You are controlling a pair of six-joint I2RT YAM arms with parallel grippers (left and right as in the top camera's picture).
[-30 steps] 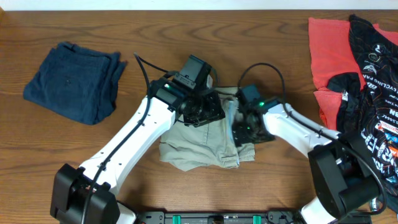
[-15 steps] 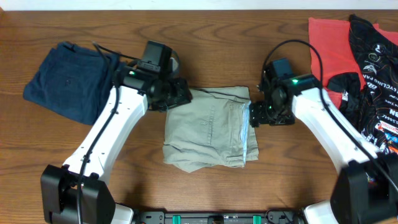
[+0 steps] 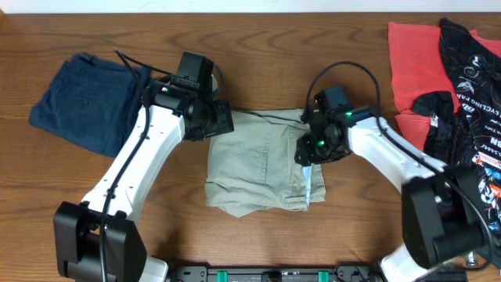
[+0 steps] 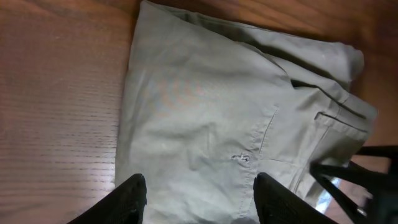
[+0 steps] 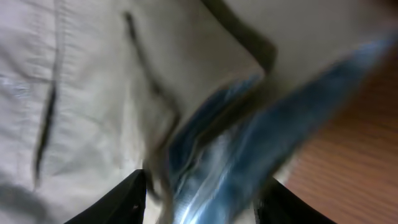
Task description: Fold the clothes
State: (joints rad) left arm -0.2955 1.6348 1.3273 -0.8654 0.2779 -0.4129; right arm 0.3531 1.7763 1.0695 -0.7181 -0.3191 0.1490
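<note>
The khaki trousers (image 3: 258, 168) lie folded in a squarish stack at the table's middle. In the left wrist view the trousers (image 4: 205, 112) show a back pocket seam. My left gripper (image 3: 221, 124) is open and empty over their upper left corner; its fingers (image 4: 202, 199) spread above the cloth. My right gripper (image 3: 308, 150) is at the trousers' right edge. Its open fingers (image 5: 202, 199) straddle the blurred folded edge (image 5: 217, 155), where a blue-white lining shows. A navy garment (image 3: 90, 102) lies folded at the far left. A red garment (image 3: 415, 66) and a black printed jersey (image 3: 470, 102) lie at the right.
Brown wooden table (image 3: 297, 47). The arms' cables loop above both wrists. The red and black garments overlap each other at the table's right edge, close to the right arm's base.
Both grippers drew apart off the trousers. The right gripper has since moved back left onto the trousers' right edge. The left gripper has held near the upper left corner.
</note>
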